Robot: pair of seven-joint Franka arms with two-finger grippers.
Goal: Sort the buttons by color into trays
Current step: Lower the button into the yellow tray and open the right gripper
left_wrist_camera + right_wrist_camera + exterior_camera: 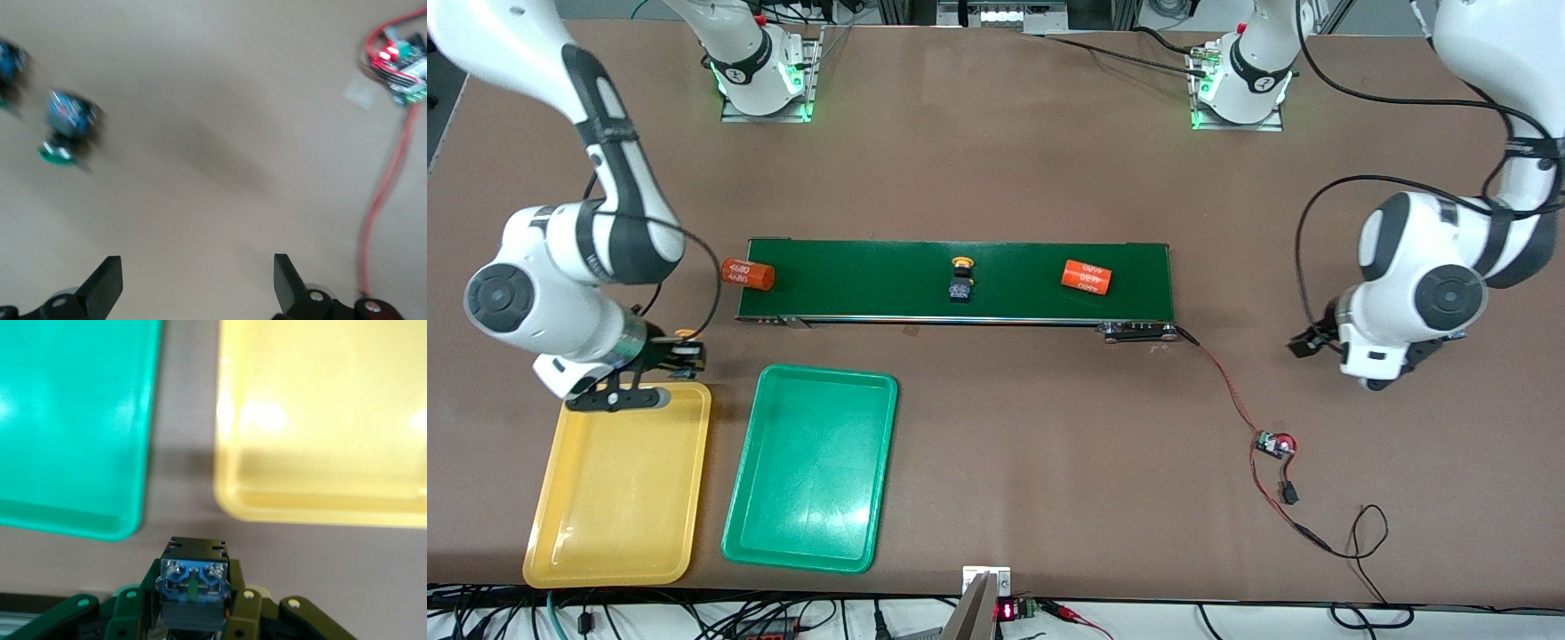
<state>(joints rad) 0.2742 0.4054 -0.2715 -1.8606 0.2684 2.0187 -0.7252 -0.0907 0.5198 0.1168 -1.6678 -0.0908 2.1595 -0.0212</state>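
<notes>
only wrist-seen: green button (63, 130)

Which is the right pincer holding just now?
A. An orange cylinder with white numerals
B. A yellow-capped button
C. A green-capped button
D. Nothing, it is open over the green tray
B: the right pincer is shut on a yellow-capped button at the yellow tray edge nearest the conveyor belt; the right wrist view shows its dark base clamped.
</notes>
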